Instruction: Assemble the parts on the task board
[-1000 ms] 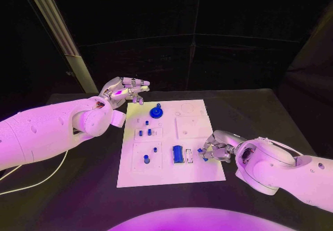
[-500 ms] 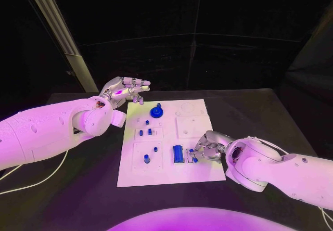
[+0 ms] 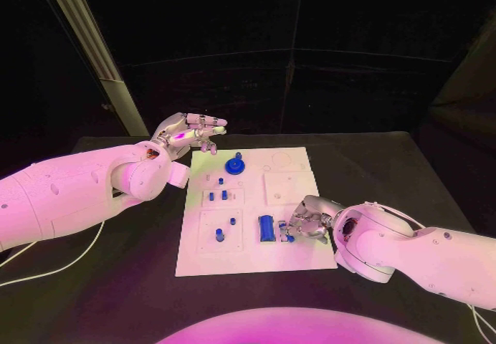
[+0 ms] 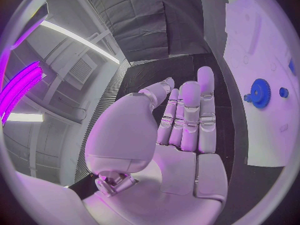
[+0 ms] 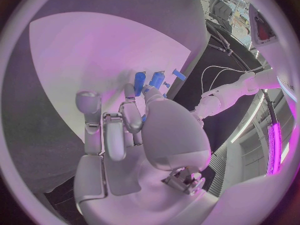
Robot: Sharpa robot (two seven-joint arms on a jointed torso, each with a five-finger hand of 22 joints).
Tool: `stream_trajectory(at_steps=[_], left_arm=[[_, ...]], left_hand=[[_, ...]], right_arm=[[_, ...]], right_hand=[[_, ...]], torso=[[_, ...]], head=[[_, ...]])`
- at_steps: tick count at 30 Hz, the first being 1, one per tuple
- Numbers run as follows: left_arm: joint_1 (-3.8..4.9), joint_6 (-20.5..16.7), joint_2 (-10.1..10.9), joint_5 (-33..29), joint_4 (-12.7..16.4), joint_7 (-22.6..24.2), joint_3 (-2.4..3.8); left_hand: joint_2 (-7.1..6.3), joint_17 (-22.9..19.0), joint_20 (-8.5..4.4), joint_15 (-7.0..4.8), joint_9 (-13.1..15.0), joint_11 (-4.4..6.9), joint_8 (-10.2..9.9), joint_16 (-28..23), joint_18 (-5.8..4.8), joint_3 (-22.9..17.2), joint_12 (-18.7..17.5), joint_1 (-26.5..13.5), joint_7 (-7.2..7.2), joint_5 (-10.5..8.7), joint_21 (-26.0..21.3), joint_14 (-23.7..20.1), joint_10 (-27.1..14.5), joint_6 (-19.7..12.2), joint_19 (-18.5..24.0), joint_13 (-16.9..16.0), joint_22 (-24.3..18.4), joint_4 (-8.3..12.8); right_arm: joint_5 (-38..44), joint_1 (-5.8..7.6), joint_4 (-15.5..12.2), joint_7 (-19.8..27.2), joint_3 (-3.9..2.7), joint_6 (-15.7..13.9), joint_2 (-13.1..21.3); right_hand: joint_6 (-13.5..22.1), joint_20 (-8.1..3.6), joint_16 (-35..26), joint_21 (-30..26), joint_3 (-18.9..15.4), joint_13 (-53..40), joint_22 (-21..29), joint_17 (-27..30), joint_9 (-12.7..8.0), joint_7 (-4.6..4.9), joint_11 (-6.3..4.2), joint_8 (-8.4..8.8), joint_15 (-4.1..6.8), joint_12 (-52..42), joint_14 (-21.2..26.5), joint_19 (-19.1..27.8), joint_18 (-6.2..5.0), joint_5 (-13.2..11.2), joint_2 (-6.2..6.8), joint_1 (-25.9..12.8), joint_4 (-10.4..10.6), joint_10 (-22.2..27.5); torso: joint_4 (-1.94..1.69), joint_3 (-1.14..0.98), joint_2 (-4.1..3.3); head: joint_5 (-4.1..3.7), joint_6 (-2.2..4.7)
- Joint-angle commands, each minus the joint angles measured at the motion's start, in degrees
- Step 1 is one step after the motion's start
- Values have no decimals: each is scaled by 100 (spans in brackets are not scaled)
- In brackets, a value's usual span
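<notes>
The task board (image 3: 253,247) lies flat in the middle of the dark surface (image 3: 124,287), and the right hand (image 3: 307,221) is down on the board's right edge, fingers curled over a small blue part (image 3: 290,236) that sits just beside the larger blue block (image 3: 266,228). From the right wrist view the fingertips (image 5: 129,92) press close against blue pieces (image 5: 148,80), but whether the hand actually grips the small one or only touches it, I cannot tell. Up at the board's far left corner the left hand (image 3: 189,132) hangs above the surface, released, fingers stretched out and apart with nothing in them, clear of the board. Just beside that hand, at the far end of the board, stands the blue gear (image 3: 234,166). Between the gear and the block sit several small blue pegs (image 3: 216,196) in the board's left column. A pale cable (image 3: 62,269) trails over the surface, well left of the board.
</notes>
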State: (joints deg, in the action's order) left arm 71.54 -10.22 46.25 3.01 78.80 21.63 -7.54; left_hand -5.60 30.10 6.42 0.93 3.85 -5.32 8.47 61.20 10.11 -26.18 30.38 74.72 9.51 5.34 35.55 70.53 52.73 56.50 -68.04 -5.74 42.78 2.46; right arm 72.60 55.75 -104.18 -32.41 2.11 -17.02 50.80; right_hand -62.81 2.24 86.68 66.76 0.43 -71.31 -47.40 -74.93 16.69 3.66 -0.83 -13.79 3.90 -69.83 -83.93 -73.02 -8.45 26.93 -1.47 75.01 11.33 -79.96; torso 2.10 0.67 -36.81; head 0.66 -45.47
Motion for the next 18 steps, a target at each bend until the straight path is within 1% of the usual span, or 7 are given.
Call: stream_trajectory(at_steps=[1,4,6,8,11,16,18], left_arm=[[8,91,-4,-5,11,5,2],[8,92,-5,-5,10,5,2],[8,93,-5,-5,10,4,2],[8,95,-5,-5,11,4,2],[8,94,-2,-5,12,2,2],[9,93,1,-5,11,-1,2],[9,95,1,-5,13,-3,2]], left_hand=[[49,-6,21,-6,3,-34,26,-14,39,23,26,5,-15,22,-21,-52,-21,3,11,5,-6,-23],[49,-6,21,-6,3,-34,26,-14,39,23,26,5,-15,22,-21,-52,-21,3,11,5,-6,-23],[49,-6,21,-6,3,-34,26,-14,39,23,26,5,-15,22,-21,-52,-21,3,11,5,-6,-23],[49,-6,21,-6,3,-34,26,-14,39,23,26,5,-15,22,-21,-52,-21,3,11,5,-6,-23],[49,-6,21,-6,3,-34,26,-14,39,23,26,5,-15,22,-21,-52,-21,3,11,5,-6,-23],[49,-6,21,-6,3,-34,26,-14,39,23,26,5,-15,22,-21,-52,-21,3,11,5,-6,-23],[49,-6,21,-6,3,-34,26,-14,39,23,26,5,-15,22,-21,-52,-21,3,11,5,-6,-23]], right_arm=[[1,-3,14,-89,8,130,-28],[69,-3,20,-100,8,96,-40],[110,-3,24,-101,8,71,-53],[148,-3,23,-96,8,63,-65],[184,-3,19,-89,8,61,-75],[239,-3,15,-76,8,48,-84],[266,-3,17,-75,8,38,-86]], right_hand=[[-73,-32,29,25,-31,-6,-7,-962,16,-2,9,17,49,-29,-495,-29,97,-191,17,-184,128,-48],[-90,-30,26,23,-126,-8,-4,-959,44,8,19,9,44,-29,-493,-28,98,-318,76,-378,253,-58],[-95,-26,23,15,-219,-5,5,-953,66,11,24,6,39,-23,-492,-24,97,-530,114,-507,337,-59],[-91,-23,20,9,-300,-4,12,-949,84,15,28,8,36,-18,-491,-20,95,-650,142,-592,392,-58],[-91,-22,19,7,-359,-10,15,-950,102,13,27,7,37,-20,-491,-19,94,-687,148,-639,429,-61],[-118,-24,19,10,-403,-15,6,-949,128,1,19,-11,42,-22,-491,-23,94,-714,114,-670,466,-65],[-125,-27,20,11,-463,-14,4,-952,152,-7,12,-20,46,-17,-492,-24,94,-822,85,-724,501,-66]], torso=[[4,-1,3],[11,-3,2],[10,-2,1],[9,-2,1],[9,-2,-2],[11,-2,1],[10,-2,0]], head=[[-4,7],[-4,14],[-7,17],[-11,18],[-12,18],[-17,16],[-21,18]])
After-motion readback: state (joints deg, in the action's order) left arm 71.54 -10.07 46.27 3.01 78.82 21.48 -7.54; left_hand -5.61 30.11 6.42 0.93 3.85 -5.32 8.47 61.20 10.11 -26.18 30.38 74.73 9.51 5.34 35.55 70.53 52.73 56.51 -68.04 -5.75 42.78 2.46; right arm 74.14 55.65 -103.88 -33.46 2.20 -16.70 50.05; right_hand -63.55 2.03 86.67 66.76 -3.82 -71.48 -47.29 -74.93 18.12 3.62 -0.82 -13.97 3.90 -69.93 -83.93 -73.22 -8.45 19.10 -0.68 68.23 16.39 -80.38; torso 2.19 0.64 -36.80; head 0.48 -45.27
